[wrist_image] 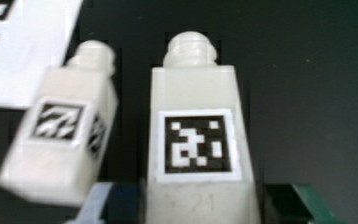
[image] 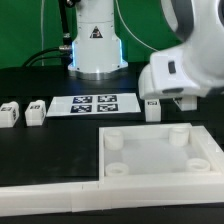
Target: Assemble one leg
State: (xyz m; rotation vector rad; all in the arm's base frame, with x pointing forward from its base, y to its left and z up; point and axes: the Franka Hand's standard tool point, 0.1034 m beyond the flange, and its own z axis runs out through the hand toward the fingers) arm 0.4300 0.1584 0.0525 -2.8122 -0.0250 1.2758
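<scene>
The gripper point(wrist_image: 202, 208) is straddling one leg point(wrist_image: 197, 125) in the wrist view, its two dark fingers point(wrist_image: 114, 205) showing only as blocks at the edge of the picture, one on each side of the white block's near end. The opening is looking only slightly wider than the leg itself. One finger is appearing to touch the leg's side, while a thin dark strip is showing between the other finger and the block, so I cannot tell whether the fingers are clamping the leg or merely flanking it. The leg is sitting squarely between the fingers, its black-and-white marker face turned toward the camera and its rounded peg end pointing away from the gripper. A second leg point(wrist_image: 66, 130) is lying just beside it, outside the fingers, tilted a little relative to the first and also showing its marker. A corner of the marker board point(wrist_image: 2, 60) is showing beyond that second leg. In the exterior view the arm point(image: 180, 65) is hanging low over the black table point(image: 40, 140) at the exterior view's right, with a leg point(image: 153, 108) showing just beneath it beside the marker board's end. The large white tray-like piece point(image: 160, 160) is lying nearer the camera, and two more legs point(image: 10, 113) point(image: 36, 111) are standing close together at the exterior view's left.
</scene>
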